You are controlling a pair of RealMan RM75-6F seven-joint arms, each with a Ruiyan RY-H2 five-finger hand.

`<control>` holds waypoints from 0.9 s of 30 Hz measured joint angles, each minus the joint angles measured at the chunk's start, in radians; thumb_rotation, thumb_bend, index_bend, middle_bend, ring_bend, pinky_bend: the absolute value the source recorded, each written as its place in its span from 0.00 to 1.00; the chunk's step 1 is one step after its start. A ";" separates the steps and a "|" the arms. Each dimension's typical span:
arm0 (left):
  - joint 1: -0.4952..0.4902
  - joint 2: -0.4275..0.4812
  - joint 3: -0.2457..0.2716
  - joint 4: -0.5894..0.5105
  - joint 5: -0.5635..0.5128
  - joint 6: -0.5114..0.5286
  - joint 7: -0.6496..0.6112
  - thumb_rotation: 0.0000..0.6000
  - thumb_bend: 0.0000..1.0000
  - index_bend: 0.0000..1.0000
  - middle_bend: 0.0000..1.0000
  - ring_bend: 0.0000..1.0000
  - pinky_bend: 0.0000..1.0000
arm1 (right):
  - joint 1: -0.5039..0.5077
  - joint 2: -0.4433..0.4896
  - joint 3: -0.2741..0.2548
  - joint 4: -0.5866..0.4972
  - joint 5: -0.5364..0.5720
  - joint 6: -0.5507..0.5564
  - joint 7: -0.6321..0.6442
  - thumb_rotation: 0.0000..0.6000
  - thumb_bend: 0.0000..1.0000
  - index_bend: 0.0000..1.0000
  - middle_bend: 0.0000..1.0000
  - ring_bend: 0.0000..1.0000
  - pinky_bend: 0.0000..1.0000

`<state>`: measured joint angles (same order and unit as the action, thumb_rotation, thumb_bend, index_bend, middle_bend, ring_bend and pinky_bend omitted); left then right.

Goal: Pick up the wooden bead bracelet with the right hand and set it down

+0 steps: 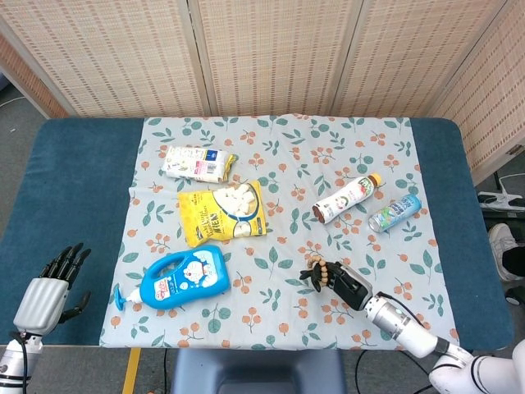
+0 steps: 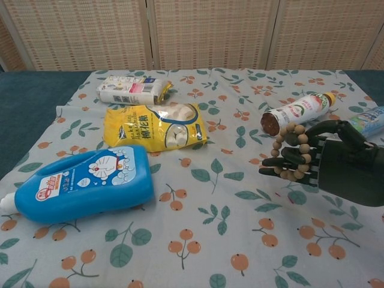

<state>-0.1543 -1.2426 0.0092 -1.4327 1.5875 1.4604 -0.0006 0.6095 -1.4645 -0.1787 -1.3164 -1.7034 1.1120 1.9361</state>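
The wooden bead bracelet [image 2: 290, 150] is a loop of tan beads, draped around the dark fingers [image 2: 282, 163] of my right hand [image 2: 336, 168]. That hand holds it well above the floral cloth at the right of the chest view. In the head view the bracelet [image 1: 321, 272] and the right hand [image 1: 343, 281] sit near the front edge of the cloth, right of centre. My left hand [image 1: 51, 287] hovers over the front left corner of the table, fingers apart and empty.
A blue detergent bottle [image 2: 81, 183] lies at the front left. A yellow snack bag [image 2: 155, 126] and a white packet [image 2: 129, 89] lie behind it. A drink bottle [image 2: 295, 111] and a can [image 1: 394, 212] lie behind my right hand. The floral cloth [image 1: 279, 320] covers a blue table.
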 measured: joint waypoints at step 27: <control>0.000 -0.001 0.000 0.001 0.001 0.000 0.002 1.00 0.44 0.00 0.00 0.00 0.21 | -0.011 -0.001 -0.005 -0.014 0.028 -0.015 -0.179 0.29 0.25 0.48 0.65 0.28 0.11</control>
<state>-0.1545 -1.2436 0.0093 -1.4316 1.5890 1.4600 0.0013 0.5983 -1.4653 -0.1842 -1.3304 -1.6754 1.0969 1.7576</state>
